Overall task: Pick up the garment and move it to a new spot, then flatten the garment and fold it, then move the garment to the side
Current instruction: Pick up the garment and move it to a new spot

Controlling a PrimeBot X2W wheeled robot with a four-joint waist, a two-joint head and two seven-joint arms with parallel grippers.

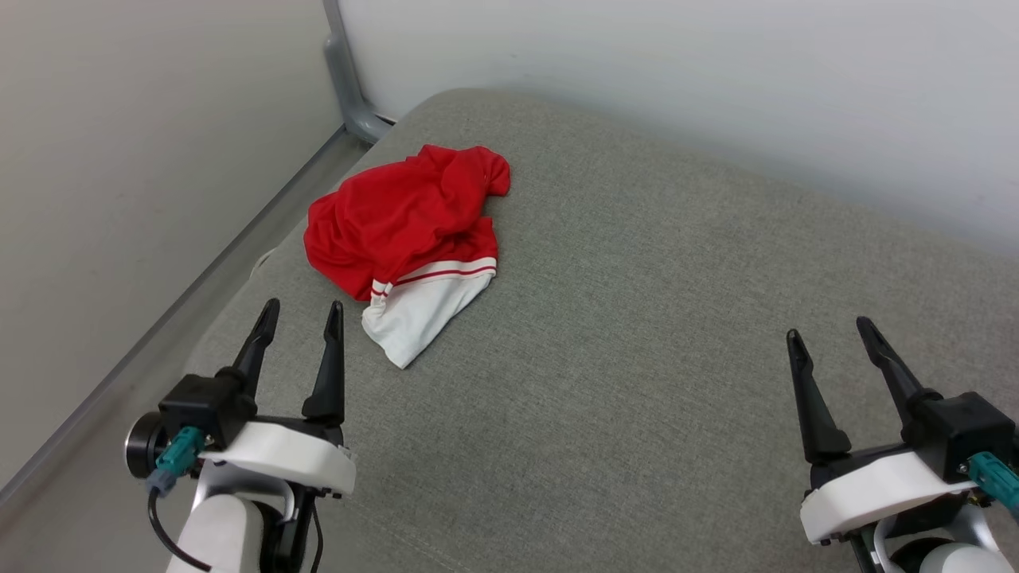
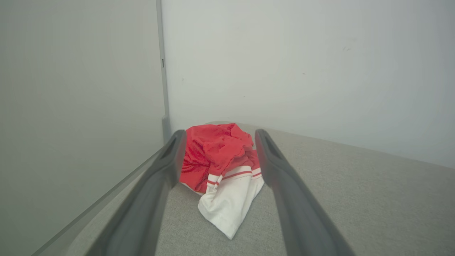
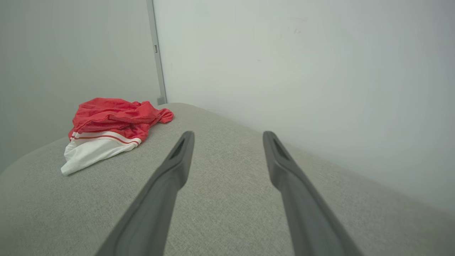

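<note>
The garment (image 1: 402,227) lies crumpled in a red heap at the far left of the grey cushion (image 1: 637,318), one white sleeve with thin red stripes spilling toward me. My left gripper (image 1: 302,313) stands open just short of that sleeve, to its left, touching nothing. In the left wrist view the garment (image 2: 220,167) sits straight ahead, seen between the open fingers of my left gripper (image 2: 217,135). My right gripper (image 1: 828,332) hovers open at the lower right, far from the cloth. From the right wrist the garment (image 3: 110,128) lies well off to the left of my open right gripper (image 3: 228,135).
White walls (image 1: 677,79) meet in a corner just behind the cushion, with a grey post (image 1: 346,79) rising there. The cushion's left edge (image 1: 231,302) drops off beside the left wall. Bare grey fabric stretches across the middle and right.
</note>
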